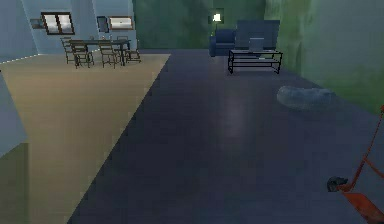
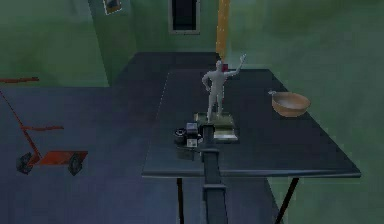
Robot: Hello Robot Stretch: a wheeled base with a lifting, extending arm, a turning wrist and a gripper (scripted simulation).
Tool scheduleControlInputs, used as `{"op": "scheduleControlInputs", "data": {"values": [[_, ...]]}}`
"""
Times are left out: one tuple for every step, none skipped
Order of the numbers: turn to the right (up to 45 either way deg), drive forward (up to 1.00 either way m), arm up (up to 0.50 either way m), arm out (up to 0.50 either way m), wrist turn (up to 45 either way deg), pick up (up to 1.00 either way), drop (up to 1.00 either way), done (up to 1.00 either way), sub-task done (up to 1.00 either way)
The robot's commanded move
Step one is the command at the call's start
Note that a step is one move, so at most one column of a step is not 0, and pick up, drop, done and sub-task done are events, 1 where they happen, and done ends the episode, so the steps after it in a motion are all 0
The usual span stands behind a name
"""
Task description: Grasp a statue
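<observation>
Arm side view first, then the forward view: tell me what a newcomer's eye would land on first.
In the arm side view, a pale statue with one arm raised stands upright on the dark table, with a tan bowl to its right and the gripper near its base. In the forward view, a wide dark floor leads to a blue armchair at the far wall, with a dining set at upper left.

Arm (image 2: 211, 186): dark square bar, up from the arm side view's bottom edge, just right of the middle.
Wrist markers (image 2: 194, 129): two small white squares at the bar's far end.
Gripper (image 2: 181, 135): dark body just left of the markers; load cannot be told.
</observation>
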Motion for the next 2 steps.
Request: {"op": "scheduleControlInputs", "data": {"values": [[0.0,0.0,0.1,0.0,0.0,0.0,0.0,0.0,0.0],[0.0,0.0,0.0,0.0,0.0,0.0,0.0,1.0,0.0]]}}
